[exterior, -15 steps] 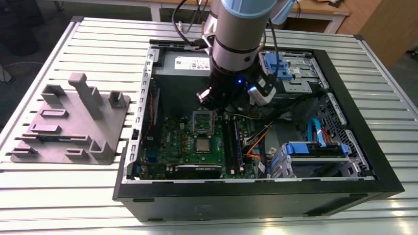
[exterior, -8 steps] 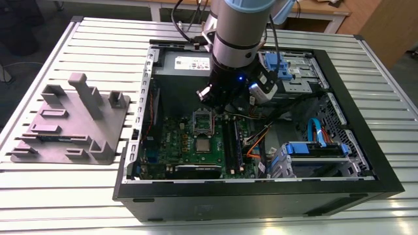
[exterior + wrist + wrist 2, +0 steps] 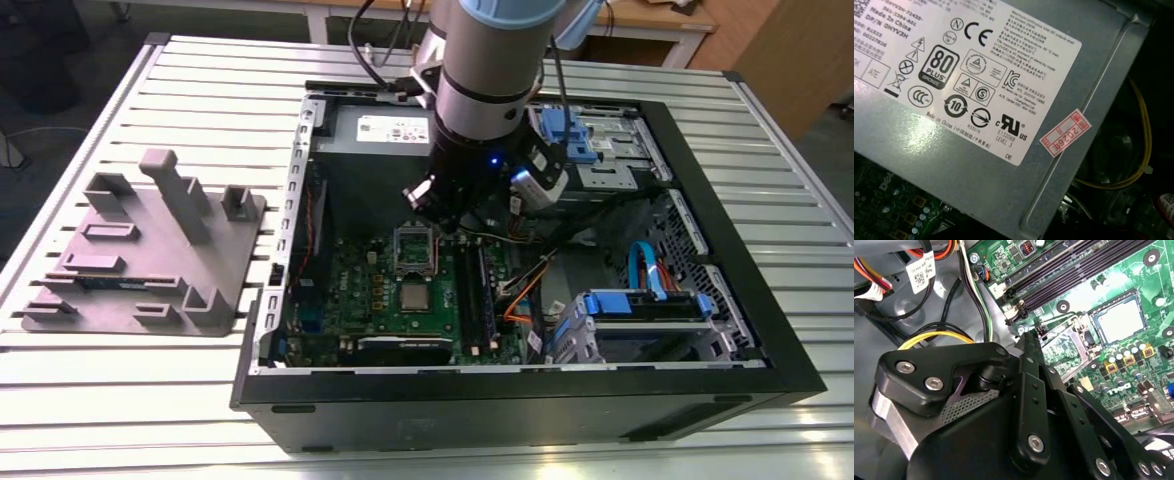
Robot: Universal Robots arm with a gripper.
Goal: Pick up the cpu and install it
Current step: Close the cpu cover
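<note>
Gripper (image 3: pixel 451 212) hangs near socket (image 3: pixel 1145 315), beside its raised load plate (image 3: pixel 1064 347); cpu (image 3: pixel 1118 321) appears seated. Jaws' opening: none, fully shut. Risk: low sweep could snag plate, unseat cpu.

arm (image 3: pixel 487 60): top cut off, exterior view
power supply (image 3: pixel 380 128): partly hidden behind arm
label (image 3: pixel 1044 75): cut by edge, first wrist view
motherboard (image 3: pixel 1089 270): part hidden behind gripper (image 3: pixel 1026 342), second wrist view

Exterior view overlooks the computer case (image 3: pixel 507 410) from above; wrist views peer closely inside.
</note>
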